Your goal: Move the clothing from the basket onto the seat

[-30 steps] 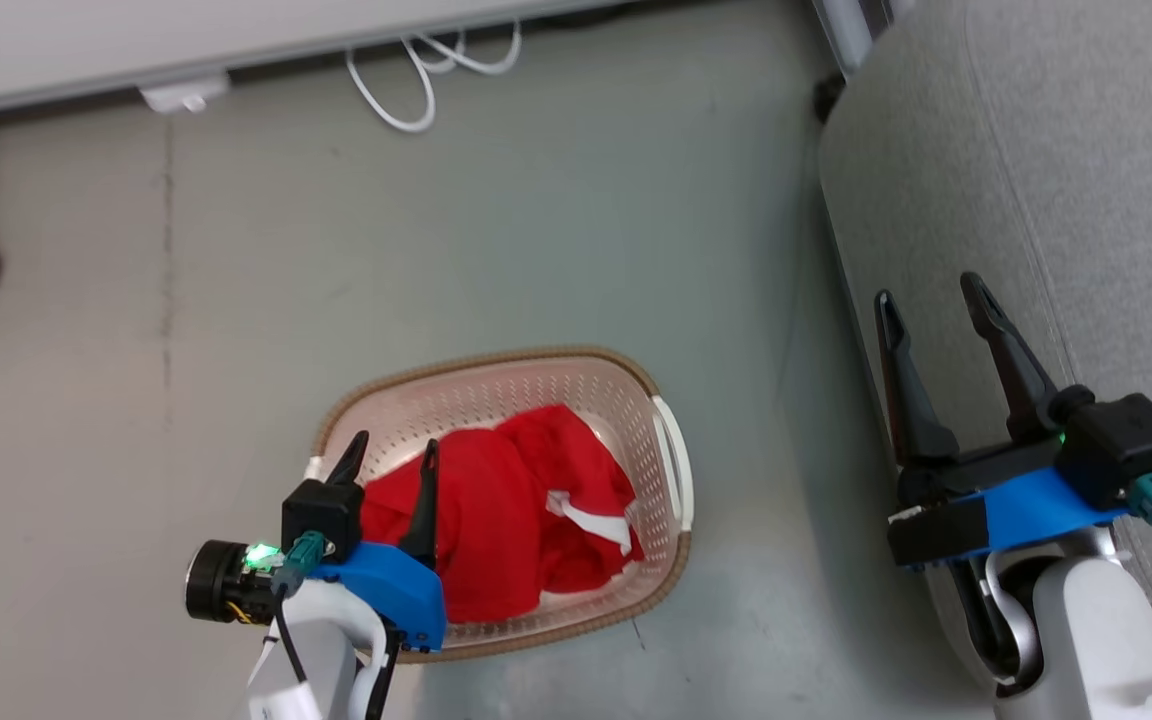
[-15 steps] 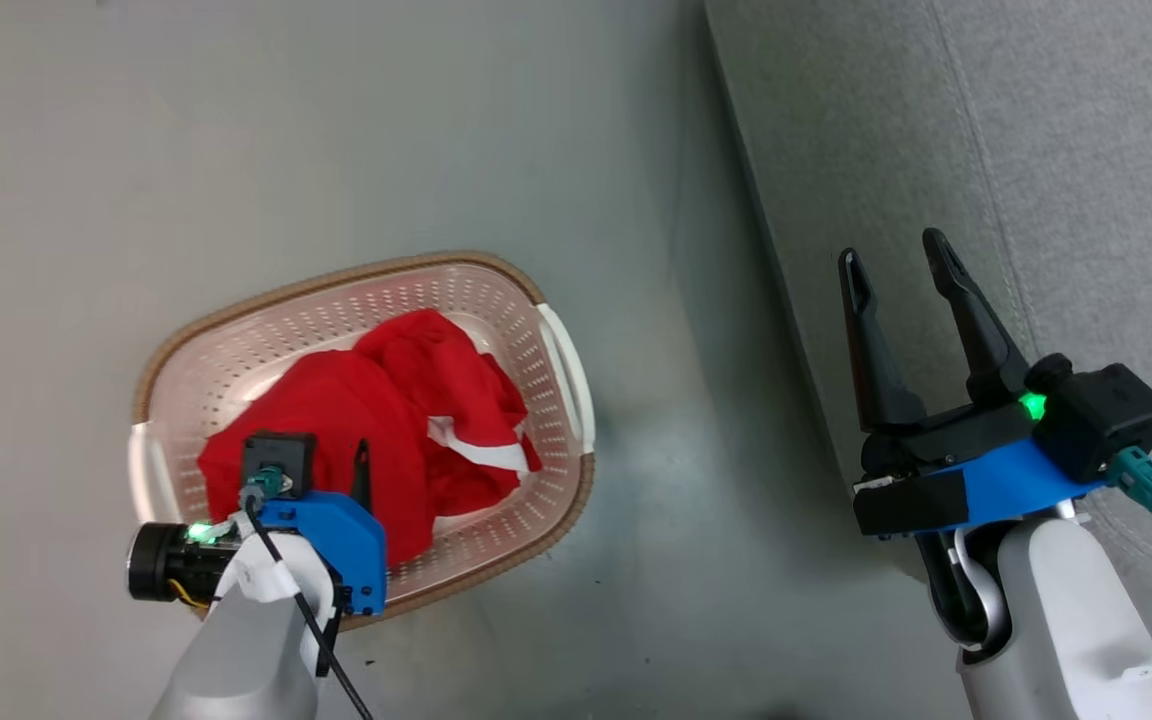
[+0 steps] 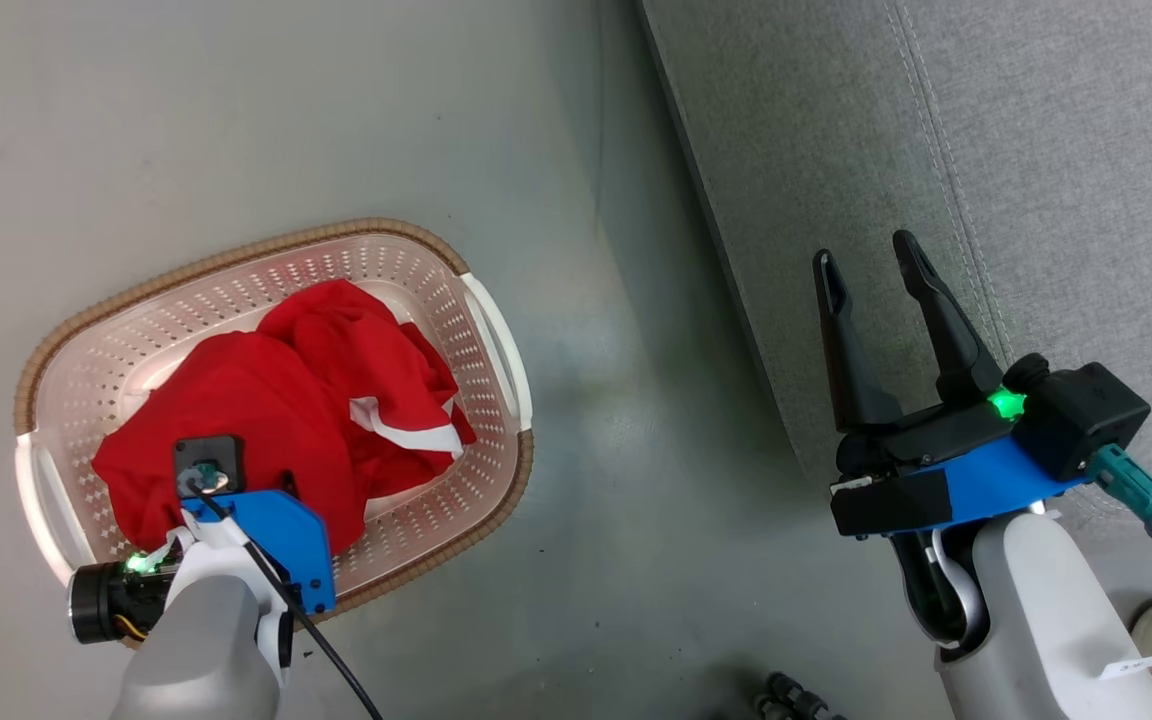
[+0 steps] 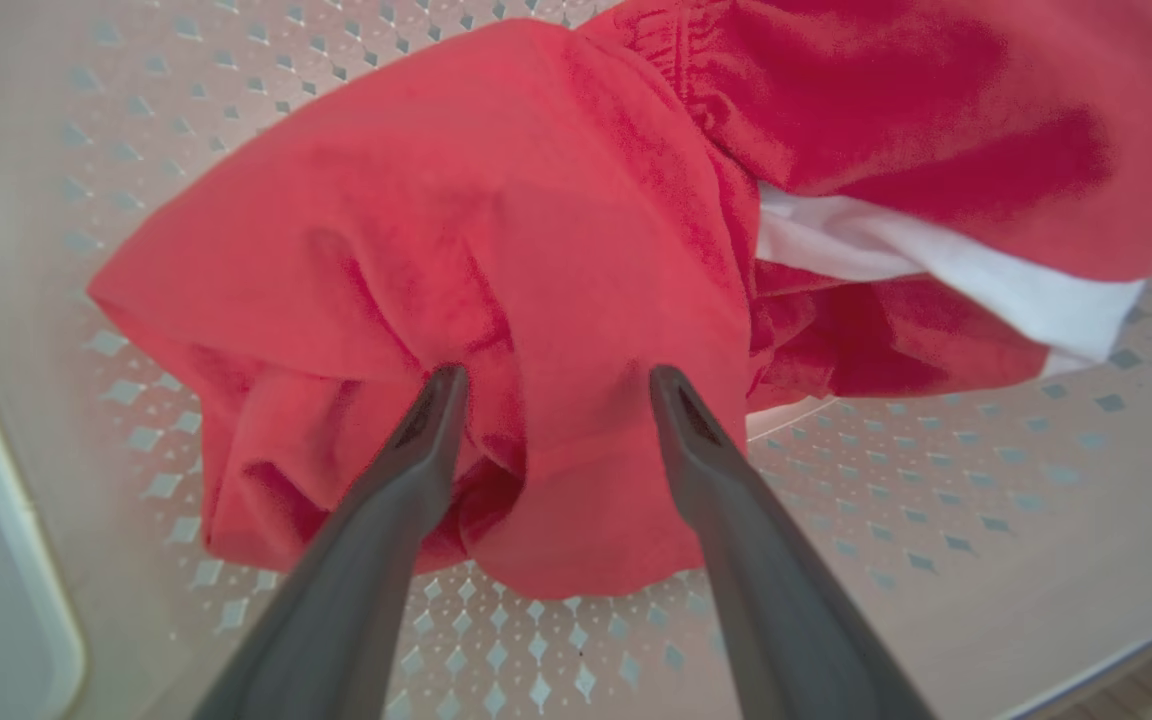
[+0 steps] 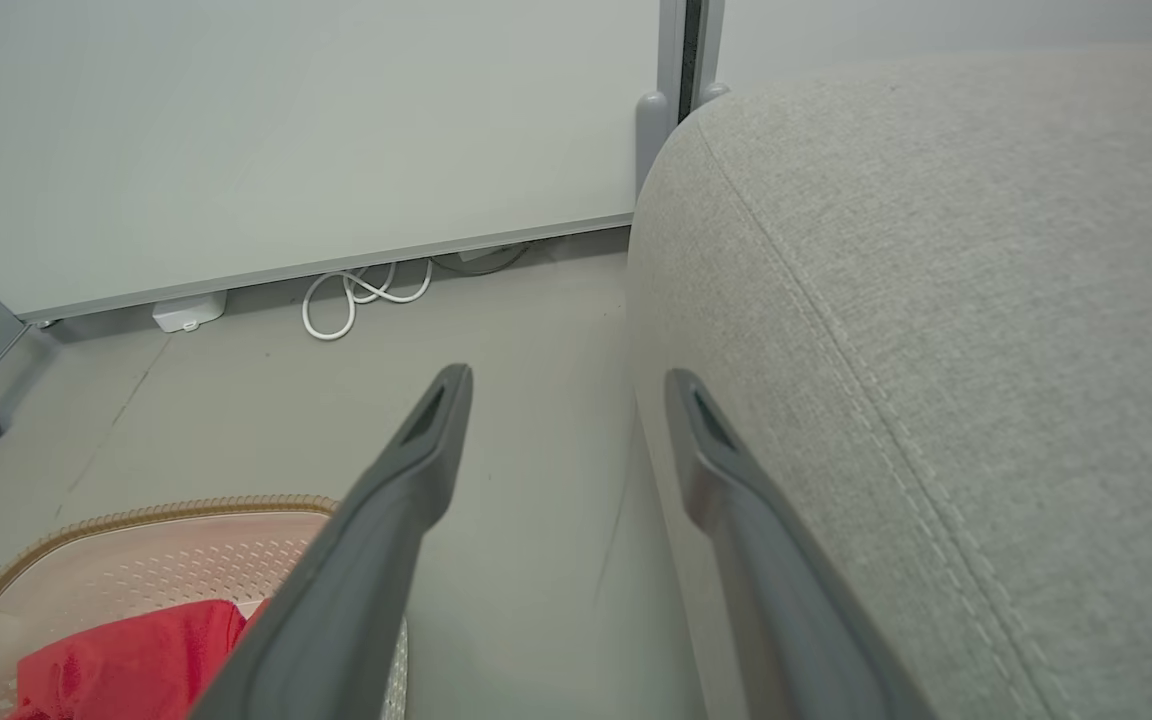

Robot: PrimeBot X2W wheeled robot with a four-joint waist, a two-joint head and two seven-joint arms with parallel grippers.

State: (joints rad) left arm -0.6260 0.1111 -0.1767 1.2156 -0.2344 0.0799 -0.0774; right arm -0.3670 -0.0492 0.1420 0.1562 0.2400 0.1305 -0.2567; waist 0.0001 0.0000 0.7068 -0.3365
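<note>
Straddling a fold of the clothing (image 4: 536, 230): left end effector (image 4: 556, 375), 2 fingers spread, tips still above the red fabric, not clamped. Clothing is all inside the basket (image 3: 396, 275) as 1 bunched heap with 1 white stripe showing; can't split it into separate garments. 1 basket, on the floor (image 3: 336, 100). Right end effector (image 3: 866, 252) is well away from the basket, 2 fingers apart, nothing held, over the near edge of the 1 seat (image 3: 1036, 150). Seat sits beside the basket, floor strip between.
</note>
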